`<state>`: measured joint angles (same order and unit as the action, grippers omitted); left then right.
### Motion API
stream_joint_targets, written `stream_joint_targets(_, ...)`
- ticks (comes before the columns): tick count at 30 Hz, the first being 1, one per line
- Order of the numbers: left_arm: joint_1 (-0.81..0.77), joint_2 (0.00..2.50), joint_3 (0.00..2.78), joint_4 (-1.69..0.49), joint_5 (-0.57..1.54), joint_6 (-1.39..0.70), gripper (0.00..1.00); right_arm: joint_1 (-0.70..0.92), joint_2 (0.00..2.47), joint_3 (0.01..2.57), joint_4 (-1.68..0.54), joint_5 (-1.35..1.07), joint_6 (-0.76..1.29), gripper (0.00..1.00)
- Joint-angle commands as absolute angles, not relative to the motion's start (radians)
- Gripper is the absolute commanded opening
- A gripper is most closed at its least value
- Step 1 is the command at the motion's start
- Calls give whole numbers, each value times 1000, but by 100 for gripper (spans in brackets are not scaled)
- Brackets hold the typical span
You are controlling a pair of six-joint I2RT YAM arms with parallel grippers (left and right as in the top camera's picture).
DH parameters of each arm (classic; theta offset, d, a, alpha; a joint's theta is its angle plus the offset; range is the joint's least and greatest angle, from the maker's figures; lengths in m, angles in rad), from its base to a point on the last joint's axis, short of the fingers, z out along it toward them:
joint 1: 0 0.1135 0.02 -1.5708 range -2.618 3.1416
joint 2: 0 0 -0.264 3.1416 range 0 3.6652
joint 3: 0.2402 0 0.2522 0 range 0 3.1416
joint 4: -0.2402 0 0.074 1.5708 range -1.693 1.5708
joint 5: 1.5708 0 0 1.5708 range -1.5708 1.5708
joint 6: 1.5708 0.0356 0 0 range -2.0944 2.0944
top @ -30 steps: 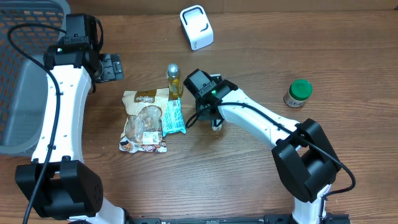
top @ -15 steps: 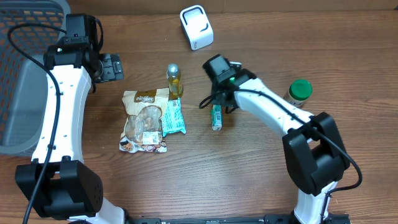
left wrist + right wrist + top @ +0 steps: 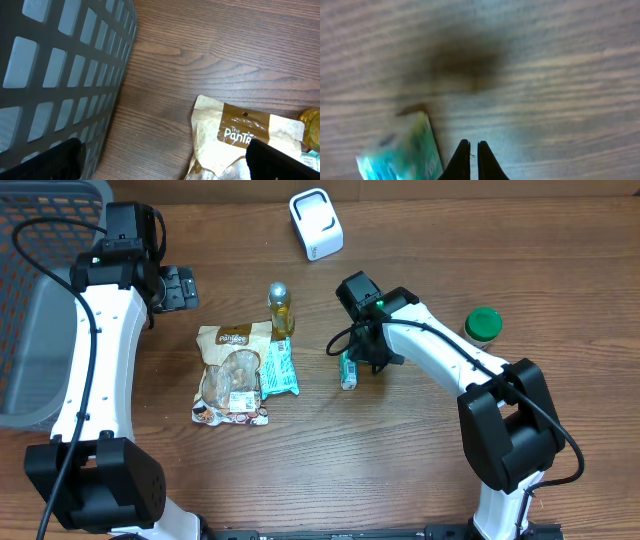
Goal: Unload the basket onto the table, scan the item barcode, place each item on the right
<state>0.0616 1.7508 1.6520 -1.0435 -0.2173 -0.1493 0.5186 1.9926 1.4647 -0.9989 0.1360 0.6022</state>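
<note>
A brown snack bag (image 3: 232, 375) lies flat on the wooden bench (image 3: 400, 470), and the rest is placed from it. Touching the bag's right edge is a flat teal wrapper (image 3: 280, 368). Further right of the bag, apart from that wrapper, lies the small teal pack (image 3: 347, 368), lengthwise on the wood. The right end effector (image 3: 473, 145) hangs just over the bench on the side of that pack away from the bag, its fingers pressed together with nothing between them; the pack lies free beside them. Just beyond the bag's far right corner is a small bottle (image 3: 280, 310) of yellow liquid with a silver cap. Well beyond the bag and to its right is the white scanner (image 3: 316, 224). Far right of the bag is a green-lidded jar (image 3: 481, 328). The left end effector (image 3: 183, 286) hovers beyond the bag's far left corner, spread wide and holding nothing, next to a grey basket (image 3: 40, 300).
</note>
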Motion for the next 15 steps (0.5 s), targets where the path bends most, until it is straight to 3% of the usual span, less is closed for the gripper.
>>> stream_joint_targets(1,72,1739,1673,-1042,-216,-134,100,521,2002,1459,-1010,51,601,4)
stream_joint_targets(15,71,1739,1673,-1042,-216,-134,99,522,2002,1459,-1007,-203,580,4)
